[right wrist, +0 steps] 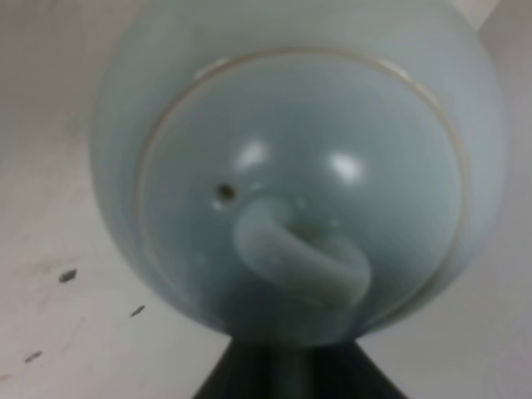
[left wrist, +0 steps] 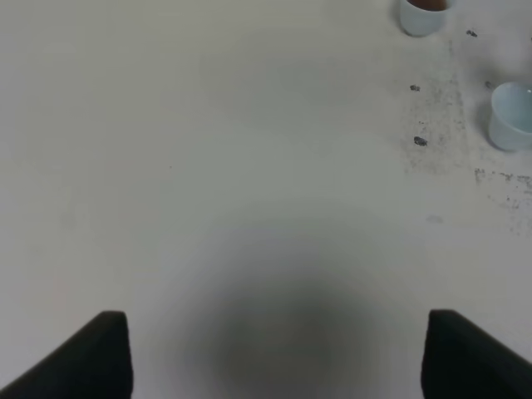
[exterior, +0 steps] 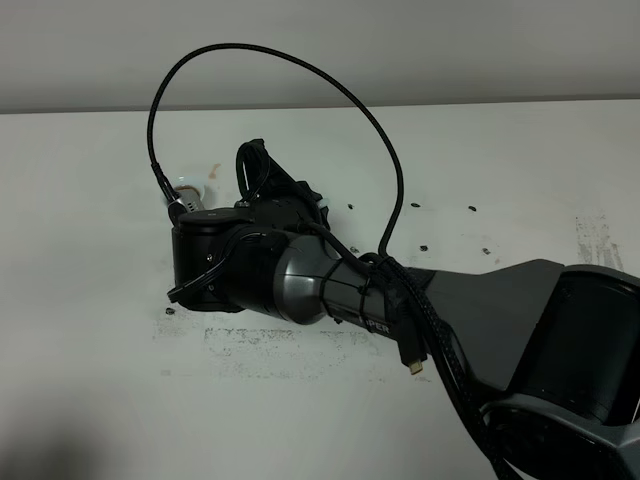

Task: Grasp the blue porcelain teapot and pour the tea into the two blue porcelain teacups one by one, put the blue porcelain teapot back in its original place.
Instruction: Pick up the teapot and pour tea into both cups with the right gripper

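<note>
**Teapot gripped by the right jaws, left jaws open over the counter**

In the right wrist view the blue porcelain teapot (right wrist: 299,183) fills almost the whole picture. It is seen from above its domed lid (right wrist: 349,125), with the loop knob (right wrist: 303,258) and a small vent hole (right wrist: 224,193). The right jaws are fully closed on the pot at its edge, and they hide the handle itself. I cannot tell if the pot stands on the counter (exterior: 90,380) or hangs above it. In the exterior view the right arm (exterior: 300,280) reaches across to the left of the middle, and its wrist covers the pot there.

The left jaws stand wide open, their two dark fingers (left wrist: 83,357) far apart with nothing between them. Well ahead of them the two cups stand apart from each other. One teacup (left wrist: 422,18) contains reddish-brown tea (left wrist: 431,3), the other teacup (left wrist: 511,116) shows a pale inside
</note>
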Tool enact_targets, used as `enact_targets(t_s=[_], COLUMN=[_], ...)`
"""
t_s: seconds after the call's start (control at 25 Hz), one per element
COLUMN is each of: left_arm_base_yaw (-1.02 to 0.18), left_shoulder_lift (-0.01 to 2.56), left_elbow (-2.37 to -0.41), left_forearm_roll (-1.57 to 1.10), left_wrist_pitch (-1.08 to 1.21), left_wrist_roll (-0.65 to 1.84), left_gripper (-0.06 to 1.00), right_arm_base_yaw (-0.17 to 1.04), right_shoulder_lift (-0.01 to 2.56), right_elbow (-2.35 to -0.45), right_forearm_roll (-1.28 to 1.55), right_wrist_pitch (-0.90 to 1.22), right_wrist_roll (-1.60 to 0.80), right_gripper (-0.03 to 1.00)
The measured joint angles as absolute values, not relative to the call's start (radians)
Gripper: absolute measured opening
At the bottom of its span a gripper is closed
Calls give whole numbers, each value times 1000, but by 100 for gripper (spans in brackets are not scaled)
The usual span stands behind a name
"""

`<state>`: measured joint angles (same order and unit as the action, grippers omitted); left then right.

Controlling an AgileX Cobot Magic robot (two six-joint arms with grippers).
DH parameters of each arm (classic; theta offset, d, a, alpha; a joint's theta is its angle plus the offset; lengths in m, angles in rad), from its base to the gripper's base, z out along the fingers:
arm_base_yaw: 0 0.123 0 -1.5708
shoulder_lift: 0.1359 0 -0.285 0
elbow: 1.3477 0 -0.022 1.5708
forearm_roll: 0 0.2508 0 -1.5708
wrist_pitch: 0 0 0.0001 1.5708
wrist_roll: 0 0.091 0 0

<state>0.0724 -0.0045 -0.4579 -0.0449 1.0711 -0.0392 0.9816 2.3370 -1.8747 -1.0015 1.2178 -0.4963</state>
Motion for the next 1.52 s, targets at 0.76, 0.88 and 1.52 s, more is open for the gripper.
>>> enact_targets(t_s=[0.76, 0.88, 1.52], left_arm_base_yaw=[72, 72, 72], left_shoulder_lift=[-5, -5, -5], left_elbow=[-458, -458, -458], left_forearm_roll=[-45, -45, -45], left_wrist_pitch=[1071, 1071, 1071], left_wrist_roll=[-39, -39, -39], left_gripper=[68, 68, 68], right_arm_base_yaw=[991, 990, 963], right_shoulder_lift=[2337, 2337, 2276], right_elbow=[-1875, -1869, -1789], right_forearm_roll=[-1018, -997, -1012], right_wrist_pitch=[1217, 1216, 1215], right_wrist_roll=[-557, -569, -560], right_gripper=[6, 6, 6])
